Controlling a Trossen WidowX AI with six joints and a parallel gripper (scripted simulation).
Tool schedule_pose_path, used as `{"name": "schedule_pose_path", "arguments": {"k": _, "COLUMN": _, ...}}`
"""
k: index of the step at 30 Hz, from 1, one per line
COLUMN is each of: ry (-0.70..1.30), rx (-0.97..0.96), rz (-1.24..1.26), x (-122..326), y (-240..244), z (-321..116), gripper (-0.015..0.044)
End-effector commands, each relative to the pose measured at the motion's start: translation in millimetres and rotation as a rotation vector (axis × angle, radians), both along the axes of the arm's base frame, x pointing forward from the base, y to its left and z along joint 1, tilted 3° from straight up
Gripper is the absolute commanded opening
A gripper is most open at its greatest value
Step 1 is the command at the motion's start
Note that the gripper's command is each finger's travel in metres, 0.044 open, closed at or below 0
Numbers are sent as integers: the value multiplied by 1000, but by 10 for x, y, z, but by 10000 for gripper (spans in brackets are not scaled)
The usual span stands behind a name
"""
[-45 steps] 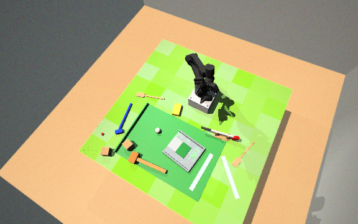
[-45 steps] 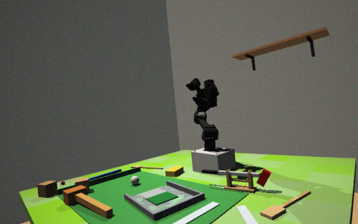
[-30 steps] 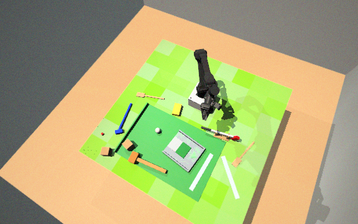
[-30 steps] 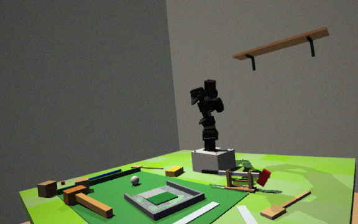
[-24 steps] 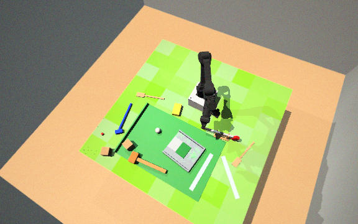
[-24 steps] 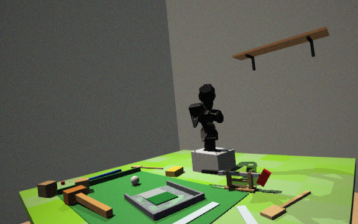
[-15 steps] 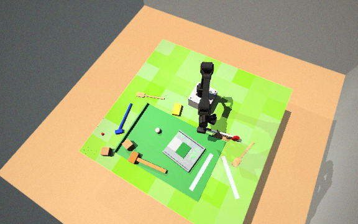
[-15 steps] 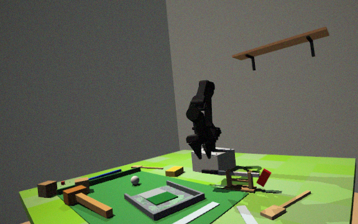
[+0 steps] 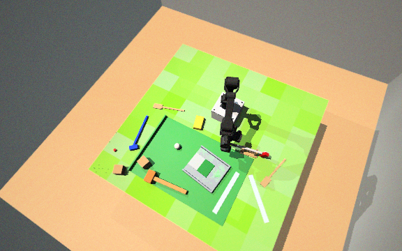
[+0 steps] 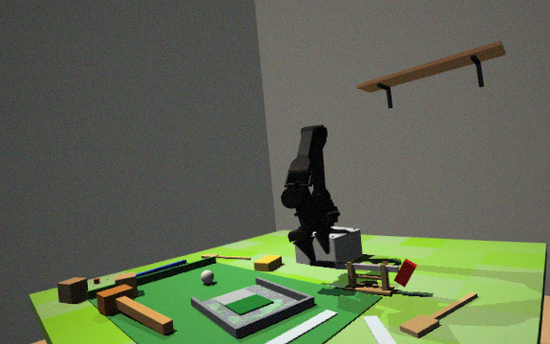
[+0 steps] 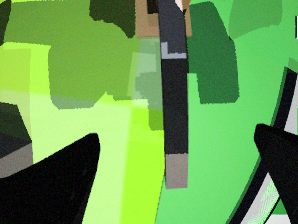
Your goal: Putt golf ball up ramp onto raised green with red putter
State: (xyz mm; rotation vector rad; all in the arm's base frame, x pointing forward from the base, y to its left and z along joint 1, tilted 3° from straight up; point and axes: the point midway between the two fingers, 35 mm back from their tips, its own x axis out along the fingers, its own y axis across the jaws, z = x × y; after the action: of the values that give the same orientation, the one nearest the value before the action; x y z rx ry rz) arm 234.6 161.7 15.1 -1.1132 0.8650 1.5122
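Arm's bent way over, gripper (image 9: 225, 148) pointing down with the jaws spread wide and nothing between them. It hangs over the handle end of the red putter (image 9: 253, 152), right at the edge of the dark green mat (image 9: 173, 164).

The putter sits on a little wooden rack (image 10: 370, 278), shaft lying across the top and the red head (image 10: 405, 272) sticking out past the far end, tilted. In the wrist view the dark shaft (image 11: 176, 110) runs straight up the middle between the two black fingers, with the rack's wooden posts at the top of the frame. The fingers look apart from the shaft, not touching it.

The ball (image 9: 177, 146) is out on the mat, well apart from the putter. The raised green (image 9: 206, 168) sits between them in its grey frame, ramp side facing the ball.

Lots of clutter around:
- yellow block (image 9: 199, 122) near the arm's grey base (image 10: 343, 246)
- blue putter (image 9: 139, 134) off the mat, beside the dark rail (image 9: 149, 141)
- wooden mallet (image 9: 163, 182) and two wood cubes (image 9: 144, 162) at the mat's corner
- two white strips (image 9: 225, 192) past the green
- a wooden putter (image 9: 272, 173) just beyond the rack, another one (image 9: 167, 107) on the far side
- tiny red thing (image 9: 115, 150) near the edge, can't tell what it is
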Motion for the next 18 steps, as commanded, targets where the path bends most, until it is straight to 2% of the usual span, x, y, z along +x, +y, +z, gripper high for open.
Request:
{"name": "schedule_pose_path", "arguments": {"k": 1, "ry": 5, "rx": 4, "rz": -3, "x": -15, "y": 10, "z": -57, "gripper": 440}}
{"name": "schedule_pose_path", "arguments": {"k": 6, "ry": 5, "rx": 4, "rz": -3, "x": -17, "y": 23, "z": -264, "gripper": 440}}
{"name": "schedule_pose_path", "arguments": {"k": 18, "ry": 5, "rx": 4, "rz": -3, "x": -15, "y": 31, "z": -377, "gripper": 440}}
